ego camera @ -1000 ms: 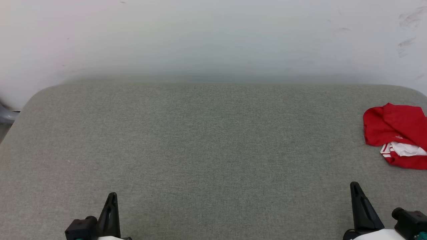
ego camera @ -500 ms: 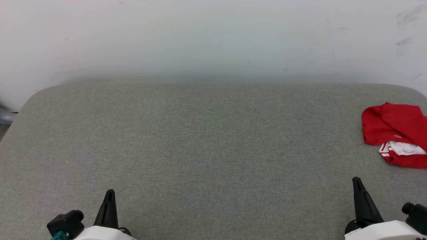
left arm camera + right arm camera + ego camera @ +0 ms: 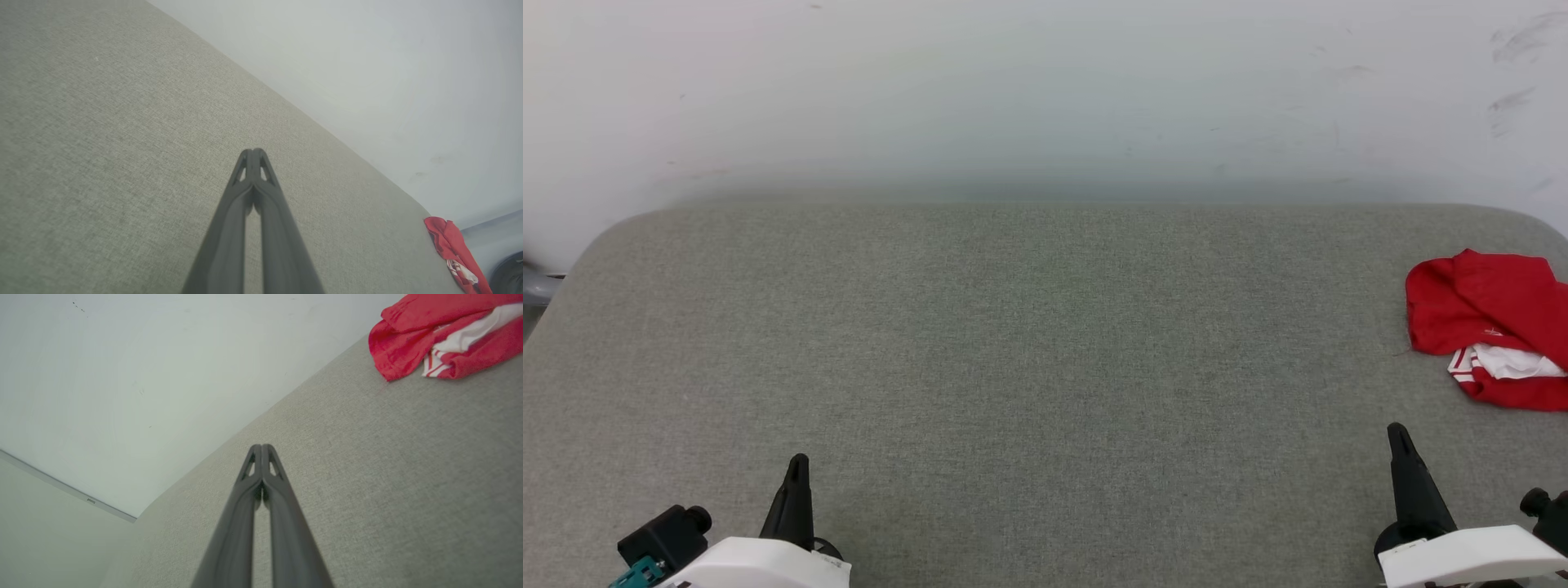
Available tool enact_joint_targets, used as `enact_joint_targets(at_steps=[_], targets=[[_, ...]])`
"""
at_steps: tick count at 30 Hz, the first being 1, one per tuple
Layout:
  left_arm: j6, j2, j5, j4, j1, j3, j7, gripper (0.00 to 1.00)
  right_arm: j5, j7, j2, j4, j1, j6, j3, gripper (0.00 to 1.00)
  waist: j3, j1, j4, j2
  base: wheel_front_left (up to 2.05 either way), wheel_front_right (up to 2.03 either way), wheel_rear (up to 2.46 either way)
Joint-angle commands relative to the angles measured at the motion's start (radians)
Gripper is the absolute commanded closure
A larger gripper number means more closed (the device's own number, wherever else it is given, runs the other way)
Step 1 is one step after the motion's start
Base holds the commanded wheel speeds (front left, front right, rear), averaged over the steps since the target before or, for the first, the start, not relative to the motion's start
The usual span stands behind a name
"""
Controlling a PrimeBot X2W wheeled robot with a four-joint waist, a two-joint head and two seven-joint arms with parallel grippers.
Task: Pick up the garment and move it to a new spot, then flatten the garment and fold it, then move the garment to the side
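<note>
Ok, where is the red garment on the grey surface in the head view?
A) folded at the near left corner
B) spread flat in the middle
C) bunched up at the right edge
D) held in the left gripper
C: the garment lies crumpled at the right edge of the grey surface, beyond the right gripper and apart from it.

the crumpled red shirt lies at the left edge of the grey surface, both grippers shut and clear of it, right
Wrong side: the head view shows the red shirt at the right edge of the grey surface, not the left. It is crumpled, and the left gripper and right gripper are shut and clear of it.
</note>
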Motion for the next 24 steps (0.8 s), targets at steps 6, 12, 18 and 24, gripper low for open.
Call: enact_joint_targets(at_steps=[6, 12, 18, 24], targets=[[-0.020, -0.003, -0.113, 0.003, -0.038, 0.017, 0.027, 1.00, 0.109, 0.027, -0.007, 0.000, -0.040, 0.000, -0.004, 1.00, 0.000, -0.0001, -0.002, 0.0000, 0.00, 0.00, 0.00], [-0.032, -0.008, -0.194, 0.012, -0.052, 0.026, 0.046, 1.00, 0.185, 0.047, -0.007, 0.007, -0.051, 0.000, -0.006, 1.00, 0.000, -0.0001, -0.004, 0.0000, 0.00, 0.00, 0.00], [-0.042, -0.012, -0.270, 0.020, -0.065, 0.034, 0.065, 1.00, 0.256, 0.065, -0.007, 0.014, -0.063, 0.000, -0.009, 1.00, 0.001, -0.0001, -0.006, 0.0000, 0.00, 0.00, 0.00], [-0.051, -0.016, -0.330, 0.027, -0.074, 0.041, 0.079, 1.00, 0.313, 0.079, -0.007, 0.019, -0.070, 0.000, -0.011, 1.00, 0.001, -0.0001, -0.007, 0.0000, 0.00, 0.00, 0.00]])
